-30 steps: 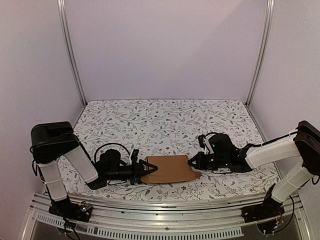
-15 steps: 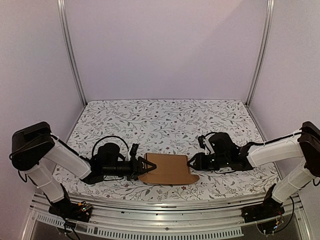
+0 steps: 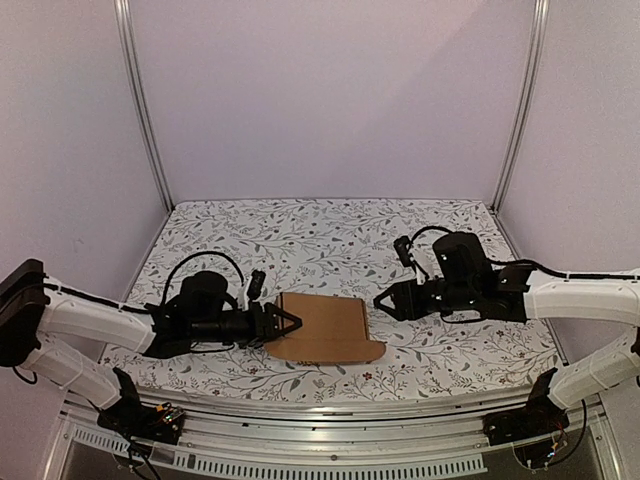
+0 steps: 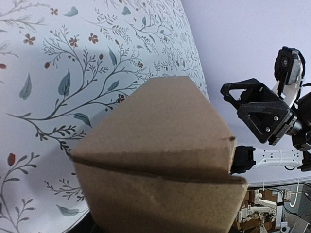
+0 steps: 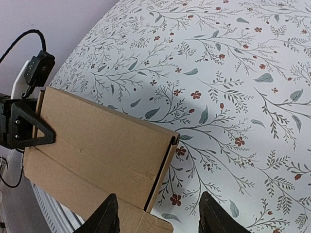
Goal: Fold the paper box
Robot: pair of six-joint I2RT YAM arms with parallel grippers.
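The paper box (image 3: 325,327) is a flat brown cardboard pack held above the floral cloth at the near middle. One layer is folded over another, and a rounded tab sticks out at its near right corner. My left gripper (image 3: 283,322) is shut on its left end; one black finger (image 5: 30,127) lies on the top face. In the left wrist view the cardboard (image 4: 160,145) hides my own fingers. My right gripper (image 3: 383,301) hangs open just off the box's right end, touching nothing. In its own view the fingertips (image 5: 109,216) straddle the box's right edge (image 5: 163,170) from above.
A white cloth with a leaf and flower print (image 3: 330,240) covers the table. Lilac walls and two aluminium posts (image 3: 145,110) close the back and sides. A metal rail (image 3: 320,425) runs along the near edge by the arm bases.
My right gripper has opened, let go of the box's right end and risen nearly straight up. The left arm has stretched out and carried the box slightly left and farther.
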